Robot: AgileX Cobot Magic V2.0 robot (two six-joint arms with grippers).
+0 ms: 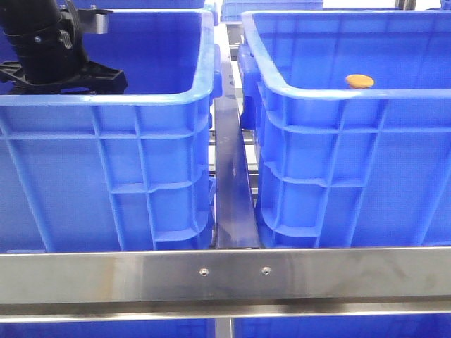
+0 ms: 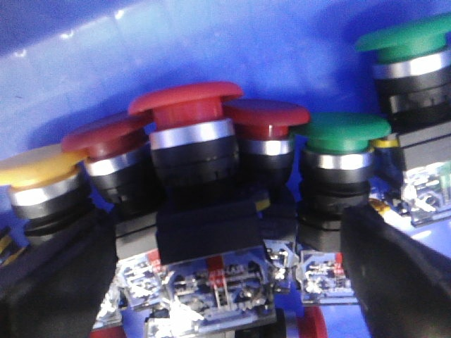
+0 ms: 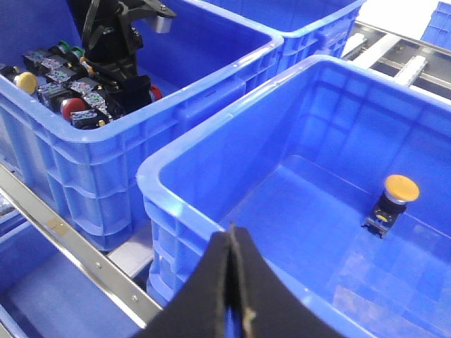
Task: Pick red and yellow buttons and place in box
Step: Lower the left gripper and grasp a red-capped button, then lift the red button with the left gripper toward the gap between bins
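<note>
My left gripper (image 2: 225, 282) is open, down inside the left blue crate (image 1: 106, 105). Its fingers (image 2: 49, 282) stand either side of the black base of a bright red button (image 2: 187, 105). Two dark red buttons (image 2: 268, 116) and a yellow button (image 2: 35, 165) crowd beside it. The right blue crate, the box (image 1: 338, 95), holds one yellow button (image 1: 359, 81), which also shows in the right wrist view (image 3: 396, 191). My right gripper (image 3: 232, 282) is shut and empty, above the box's near rim (image 3: 190, 204).
Two green buttons (image 2: 342, 134) stand beside the red ones. The left arm (image 3: 113, 42) reaches down into the left crate, among several buttons (image 3: 70, 105). A steel rail (image 1: 225, 274) runs across the front, and a metal channel (image 1: 231, 183) lies between the crates.
</note>
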